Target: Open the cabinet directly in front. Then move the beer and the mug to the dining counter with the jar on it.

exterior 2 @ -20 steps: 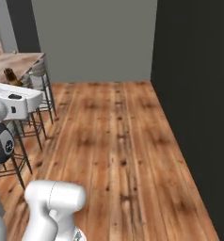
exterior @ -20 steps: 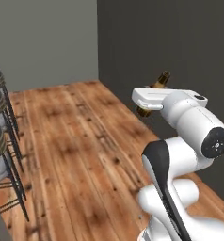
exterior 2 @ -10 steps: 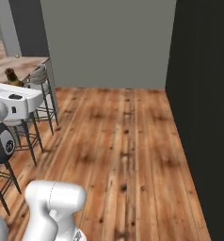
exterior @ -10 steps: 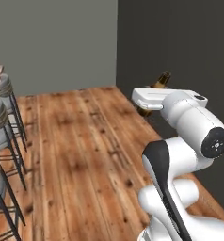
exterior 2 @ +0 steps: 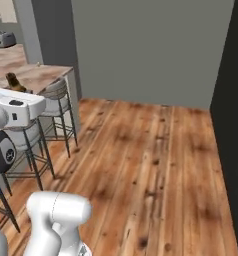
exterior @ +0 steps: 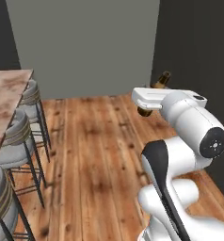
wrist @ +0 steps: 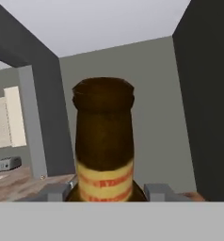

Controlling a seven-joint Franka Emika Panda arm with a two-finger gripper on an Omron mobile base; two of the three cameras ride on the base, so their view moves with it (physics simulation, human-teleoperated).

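Observation:
The beer [wrist: 104, 141], a brown bottle with a yellowish label, stands upright between my fingertips [wrist: 157, 190]. My gripper [wrist: 104, 193] is shut around its middle. In the left base view the beer [exterior: 161, 80] pokes up behind the white hand, and the gripper [exterior: 149, 102] holds it high above the wooden floor. From the right base view the beer [exterior 2: 12, 80] shows just above the hand. The dining counter [exterior: 5, 99], a marbled slab, reaches in from the left; its near end [exterior 2: 38, 75] lies beyond the hand. The mug and the jar are out of view.
Round grey stools [exterior: 17, 136] line the counter's side, also seen as stools [exterior 2: 53, 92]. A dark wall [exterior: 198, 56] closes the right side and a grey wall [exterior 2: 141, 50] stands ahead. A toaster [exterior 2: 3, 39] sits far left. Wooden floor [exterior 2: 151, 150] lies open ahead.
The whole picture has swung: the base has turned, bringing the counter and stools further into view. The arm keeps its pose and still holds the beer.

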